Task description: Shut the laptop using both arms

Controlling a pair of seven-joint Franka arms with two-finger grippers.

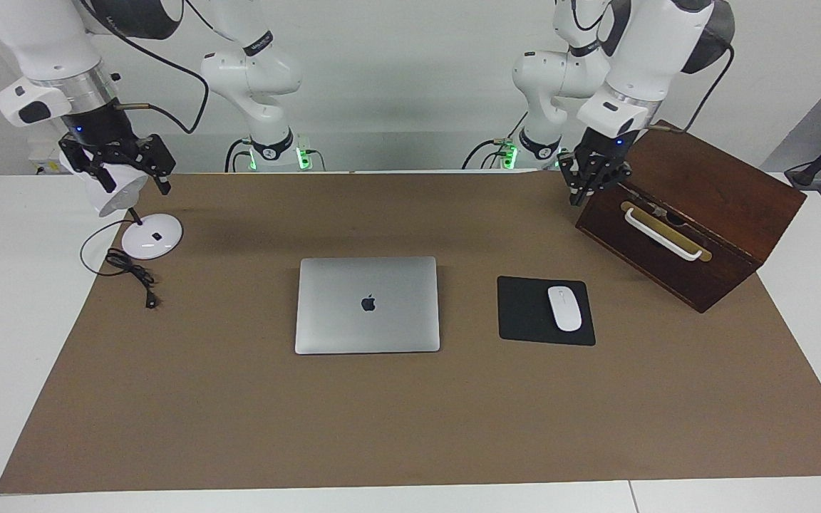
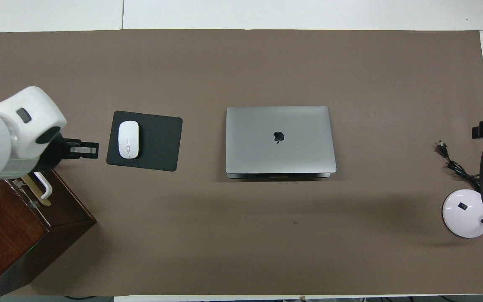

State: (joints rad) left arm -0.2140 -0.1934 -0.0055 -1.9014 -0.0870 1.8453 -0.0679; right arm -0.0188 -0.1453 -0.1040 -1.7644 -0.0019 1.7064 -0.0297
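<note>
Progress looks complete, judging from the facing view read from its left edge across. At upper left the right gripper (image 1: 129, 171) hangs in the air over the white desk lamp (image 1: 147, 239), whose cable (image 1: 129, 269) trails onto the brown mat (image 1: 410, 427); its fingers stand wide apart and hold nothing. At the centre of the frame the laptop (image 1: 368, 305) lies flat on the mat, lid fully down with the logo up, and neither arm touches it. Right of centre, the black mouse pad (image 1: 528, 313) carries the white mouse (image 1: 564, 308). At upper right the left gripper (image 1: 591, 187) hangs over the wooden box (image 1: 695, 228), near its white handle (image 1: 663, 235); its jaws are nearly closed. With 2 arms drawn off and the lid shut, nothing appears left to do
</note>
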